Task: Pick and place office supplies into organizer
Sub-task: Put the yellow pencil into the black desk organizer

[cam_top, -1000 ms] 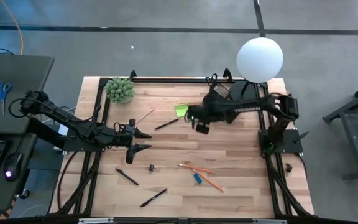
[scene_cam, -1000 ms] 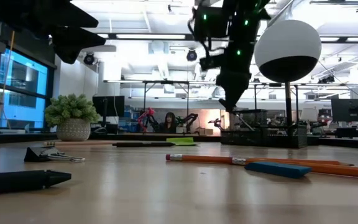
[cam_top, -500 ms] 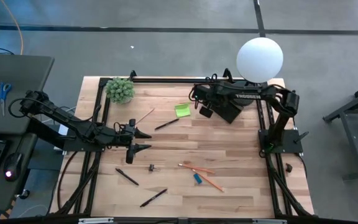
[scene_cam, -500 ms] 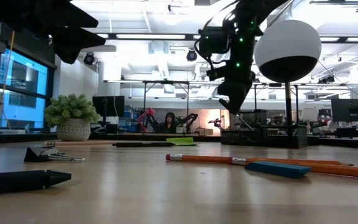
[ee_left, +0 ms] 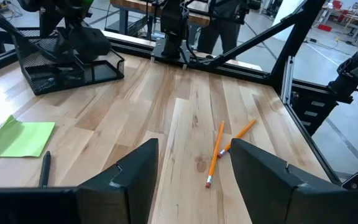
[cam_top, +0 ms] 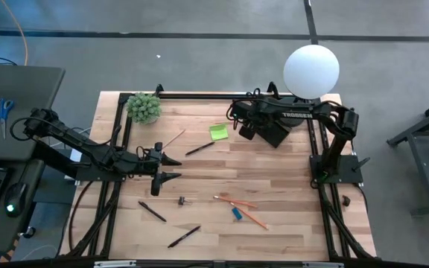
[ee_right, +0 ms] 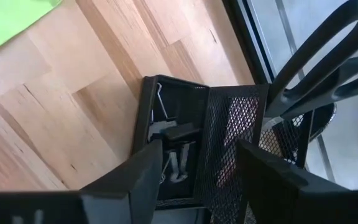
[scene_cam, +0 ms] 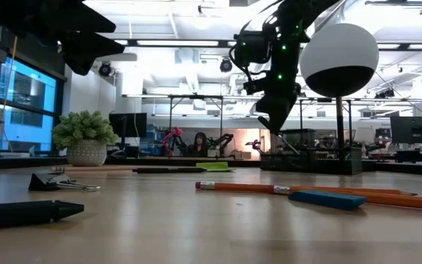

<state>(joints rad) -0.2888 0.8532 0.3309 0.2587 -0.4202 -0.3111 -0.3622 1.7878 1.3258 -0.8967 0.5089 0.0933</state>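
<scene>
1. Right hand (cam_top: 246, 131) hovers over the organizer (cam_top: 272, 132) at the table's far right, by the lamp (cam_top: 311, 71). Fingers spread, nothing between them.
2. Right wrist view: the hand looks down into the organizer's (ee_right: 229, 143) shallow tray, with a binder clip (ee_right: 169, 140) lying inside. Black-handled scissors (ee_right: 328, 56) stand in the adjoining mesh cup.
3. Lime sticky-note pad (cam_top: 217, 132) lies just beside the organizer, toward the table's middle; a black pen (cam_top: 199, 148) lies near it.
4. Left hand (cam_top: 171, 167) hangs over the table's left-middle, fingers wide apart, empty.
5. Nearer the front: orange pencils (cam_top: 243, 208), small blue piece (cam_top: 237, 213), a dark clip (cam_top: 181, 200), two more pens (cam_top: 152, 211) and (cam_top: 184, 237).
6. Potted plant (cam_top: 144, 107) sits at the far-left corner.
</scene>
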